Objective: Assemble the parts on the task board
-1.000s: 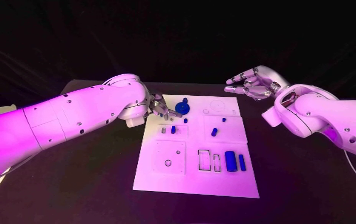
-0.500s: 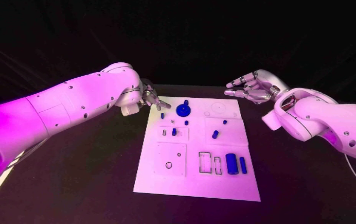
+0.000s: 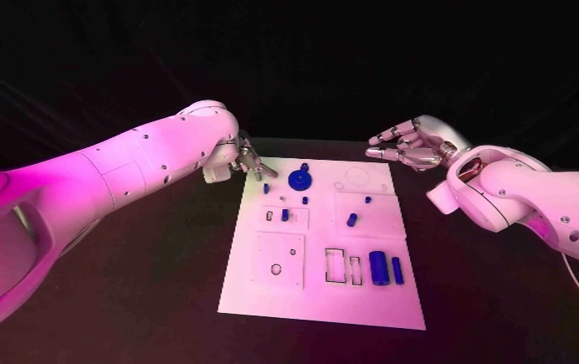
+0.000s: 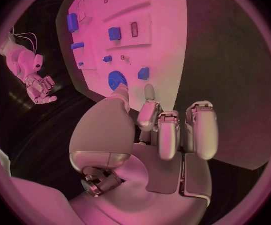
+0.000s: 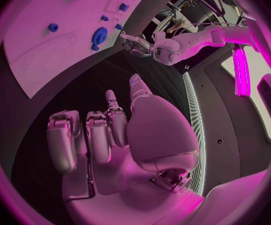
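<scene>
Leftmost, the left arm (image 3: 109,180) reaches in across the black table (image 3: 145,280), and its bulk hides the wrist and most of the palm in the head view. The left hand (image 3: 251,164) hangs at the far left corner of the task board (image 3: 278,293), its fingertips above the plate. In the left wrist view its fingers (image 4: 200,130) lie side by side, slightly bent, the thumb apart from them, and nothing sits between them; the hand holds nothing and is loosely spread.

Next comes the board itself, a white plate lying flat in the middle of the table. Near its far left corner stands a small blue peg (image 3: 265,187), and just right of it a round blue disc (image 3: 298,181) with a little knob rising behind it. Farther toward the robot, a short blue pin (image 3: 284,213) stands beside a small slot, and another blue peg (image 3: 351,220) sits to its right. At the near right, two blue cylinders (image 3: 379,265) lie side by side next to a pair of narrow rectangular cut-outs (image 3: 341,265). The faint round outline at the far right corner is pale but can be made out.

Rightmost, the right hand (image 3: 414,144) hovers above the table beyond the board's far right corner, well apart from every part. Its fingers (image 5: 88,140) are gently curled yet separated, with nothing in them. The right arm (image 3: 513,192) is cut off by the picture's edge.
</scene>
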